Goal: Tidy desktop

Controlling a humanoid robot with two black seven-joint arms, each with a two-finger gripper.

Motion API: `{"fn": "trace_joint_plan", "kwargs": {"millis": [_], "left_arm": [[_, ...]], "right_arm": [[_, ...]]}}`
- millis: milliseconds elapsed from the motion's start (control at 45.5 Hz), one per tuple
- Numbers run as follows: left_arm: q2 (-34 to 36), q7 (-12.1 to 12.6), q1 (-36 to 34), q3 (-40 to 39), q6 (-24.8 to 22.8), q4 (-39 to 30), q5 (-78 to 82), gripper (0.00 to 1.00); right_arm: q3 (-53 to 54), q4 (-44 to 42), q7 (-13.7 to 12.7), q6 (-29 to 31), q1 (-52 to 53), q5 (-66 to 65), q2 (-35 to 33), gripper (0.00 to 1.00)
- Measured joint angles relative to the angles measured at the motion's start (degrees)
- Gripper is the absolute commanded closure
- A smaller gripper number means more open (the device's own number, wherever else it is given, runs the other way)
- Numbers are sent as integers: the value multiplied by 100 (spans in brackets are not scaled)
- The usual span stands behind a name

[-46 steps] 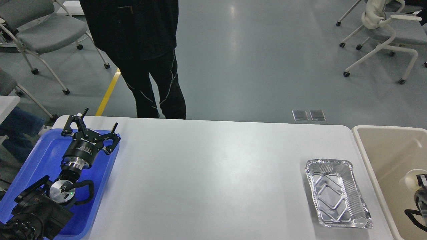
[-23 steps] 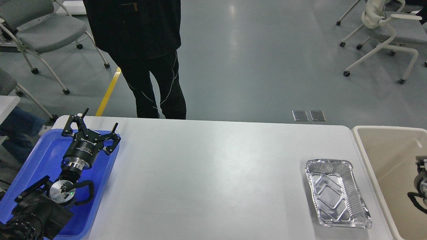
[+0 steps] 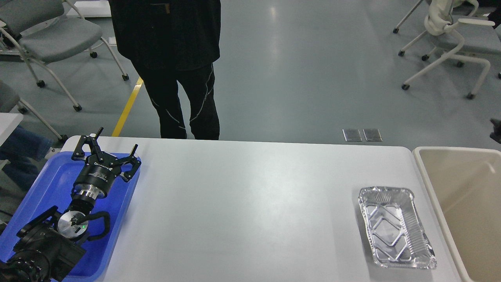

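Worktop (image 3: 254, 203) nearly tidy: only a foil tray (image 3: 395, 227) remains, far right of the left gripper (image 3: 111, 150), spread wide, empty; right gripper barely in view.

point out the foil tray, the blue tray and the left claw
foil tray (image 3: 395, 229): head view, on its embossed floor.
blue tray (image 3: 47, 184): head view, on a bare part of its floor.
left claw (image 3: 105, 148): head view, midway between its open fingertips.
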Motion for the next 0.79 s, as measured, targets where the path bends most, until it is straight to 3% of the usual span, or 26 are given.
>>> {"fn": "trace_joint_plan", "kwargs": {"millis": [220, 571, 790], "left_arm": [[1, 0, 0, 0, 0, -1, 0, 0], [2, 0, 0, 0, 0, -1, 0, 0], [3, 0, 0, 0, 0, 0, 0, 0]], "right_arm": [[1509, 874, 174, 260, -115, -262, -87, 0], [2578, 1470, 1957, 891, -902, -807, 230, 0], [2737, 1539, 2363, 1027, -1633, -891, 794, 0]]}}
